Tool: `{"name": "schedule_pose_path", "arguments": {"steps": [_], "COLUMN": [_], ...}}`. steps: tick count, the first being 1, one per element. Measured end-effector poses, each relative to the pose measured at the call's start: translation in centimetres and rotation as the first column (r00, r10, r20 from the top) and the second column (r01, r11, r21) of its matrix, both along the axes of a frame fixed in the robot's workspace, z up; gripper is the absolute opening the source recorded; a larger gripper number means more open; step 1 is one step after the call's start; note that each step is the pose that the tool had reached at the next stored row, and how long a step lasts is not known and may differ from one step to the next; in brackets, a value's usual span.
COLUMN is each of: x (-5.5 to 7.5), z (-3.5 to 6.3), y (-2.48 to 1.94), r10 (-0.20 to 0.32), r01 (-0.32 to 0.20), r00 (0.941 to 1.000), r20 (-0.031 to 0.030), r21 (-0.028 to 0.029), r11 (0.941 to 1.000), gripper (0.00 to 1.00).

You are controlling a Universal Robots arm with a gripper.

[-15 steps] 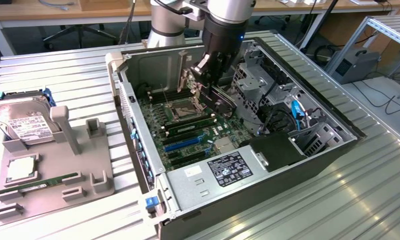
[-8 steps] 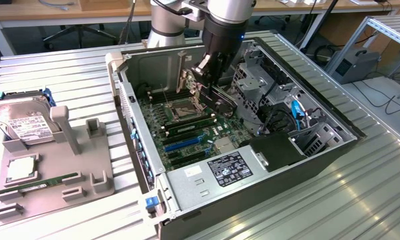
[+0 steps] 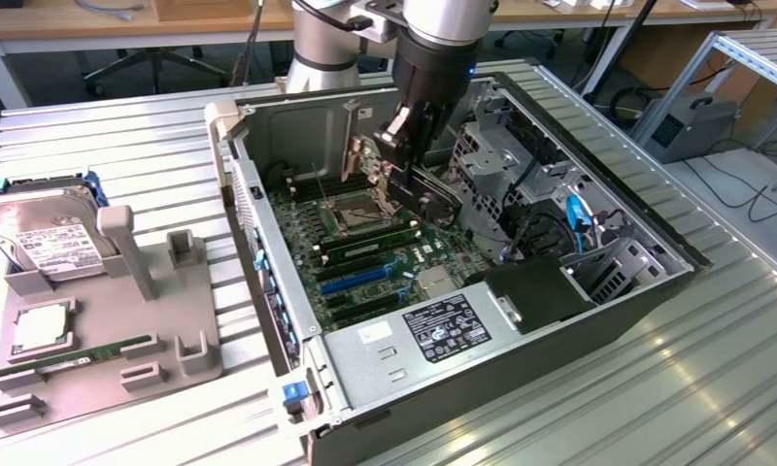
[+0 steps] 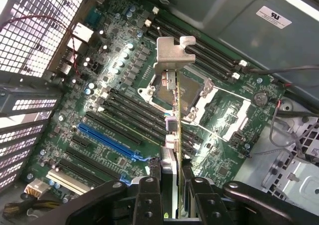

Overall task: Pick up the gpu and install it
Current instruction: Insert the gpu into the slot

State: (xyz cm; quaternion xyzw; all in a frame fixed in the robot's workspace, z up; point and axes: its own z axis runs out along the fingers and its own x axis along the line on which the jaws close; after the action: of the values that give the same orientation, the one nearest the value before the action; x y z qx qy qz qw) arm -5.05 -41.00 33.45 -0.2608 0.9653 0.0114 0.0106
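At the near corner of the computer case [image 3: 519,379] sits the power supply [image 3: 447,330], label up. Beyond it the motherboard [image 3: 350,243] lies open, with its blue slot [image 4: 107,140] bare. Over the processor socket [image 4: 187,93] hangs the gripper [image 4: 172,185], fingers [image 4: 149,195] pinching the graphics card [image 4: 175,120] edge-on, metal bracket [image 4: 174,55] foremost. A drive cage [image 3: 492,160] and cables [image 3: 577,218] crowd close beside it. At the exterior view's left, a grey tray [image 3: 104,374] carries a hard drive [image 3: 46,238] and a memory stick [image 3: 97,351].
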Motion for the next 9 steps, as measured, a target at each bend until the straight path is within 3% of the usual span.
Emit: {"name": "schedule_pose_path", "arguments": {"steps": [9], "x": [-0.01], "z": [-0.01], "y": [0.00], "r10": [0.045], "r01": [-0.045], "r00": [0.9990], "r20": [0.0000], "r21": [-0.0003], "r11": [0.9990], "gripper": [0.27]}}
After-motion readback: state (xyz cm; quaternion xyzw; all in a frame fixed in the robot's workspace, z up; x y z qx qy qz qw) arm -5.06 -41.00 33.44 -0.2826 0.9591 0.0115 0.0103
